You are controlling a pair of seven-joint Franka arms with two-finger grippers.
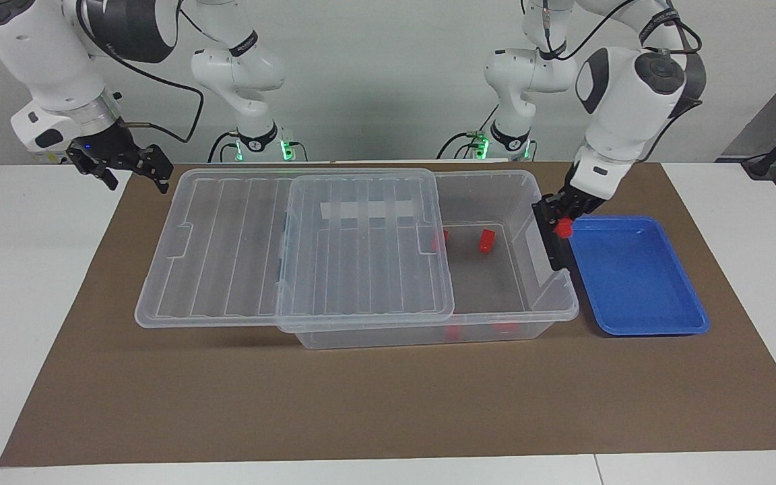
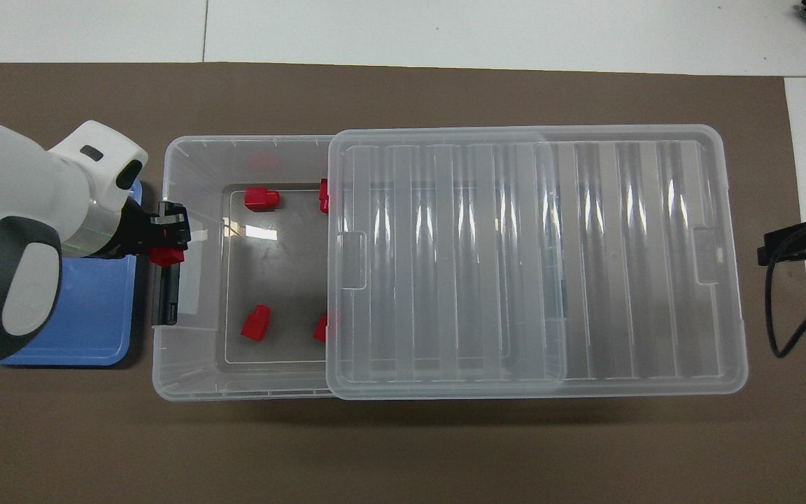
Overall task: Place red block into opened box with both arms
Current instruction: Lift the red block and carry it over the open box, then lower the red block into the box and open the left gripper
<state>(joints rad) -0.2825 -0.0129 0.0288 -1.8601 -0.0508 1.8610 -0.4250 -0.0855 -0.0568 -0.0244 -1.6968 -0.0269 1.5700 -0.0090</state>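
Between the pressed-in jaws of the left gripper the red block is pinched, held over the box end rim and black handle; the uncovered floor lies just inward. Past the slid-back lid, the right gripper is kept waiting, jaws spread.

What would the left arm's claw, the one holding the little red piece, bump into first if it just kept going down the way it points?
Probably the box's black end handle. The left gripper, shut on the red block, points down over that end of the box, beside the blue tray. Depth is uncertain; it might just clear the rim.
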